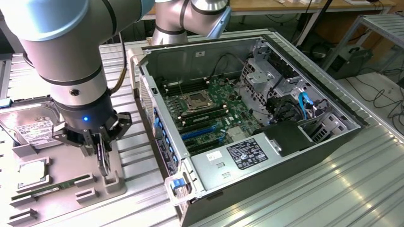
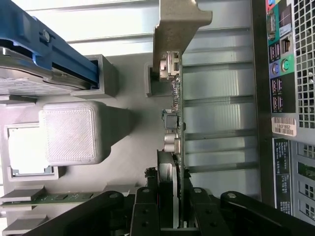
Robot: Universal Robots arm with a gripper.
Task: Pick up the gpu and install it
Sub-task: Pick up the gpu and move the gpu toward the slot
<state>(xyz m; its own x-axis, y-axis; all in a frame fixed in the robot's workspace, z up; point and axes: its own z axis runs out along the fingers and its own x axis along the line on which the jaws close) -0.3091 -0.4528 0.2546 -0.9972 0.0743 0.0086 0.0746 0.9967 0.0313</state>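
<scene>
The gpu (image 1: 103, 160) is a thin black card standing on edge over the grey parts tray (image 1: 69, 198), to the exterior view's left of the open computer case (image 1: 252, 118). My gripper (image 1: 96, 142) is shut on the card's upper part, one finger on each flat side. The card's lower end is close to a small grey holder (image 1: 112, 182); whether they touch I cannot tell. In the wrist view the gpu (image 2: 178, 123) appears edge-on between my gripper (image 2: 172, 209) fingers, with its silver bracket (image 2: 179, 24) at the far end.
On the tray lie a silver hard drive (image 1: 28, 125), a processor chip (image 1: 31, 172) and a green memory stick (image 1: 50, 189). Inside the case the motherboard (image 1: 215, 109) shows blue expansion slots (image 1: 200, 130). The case's rear panel (image 2: 285, 73) stands close beside the card.
</scene>
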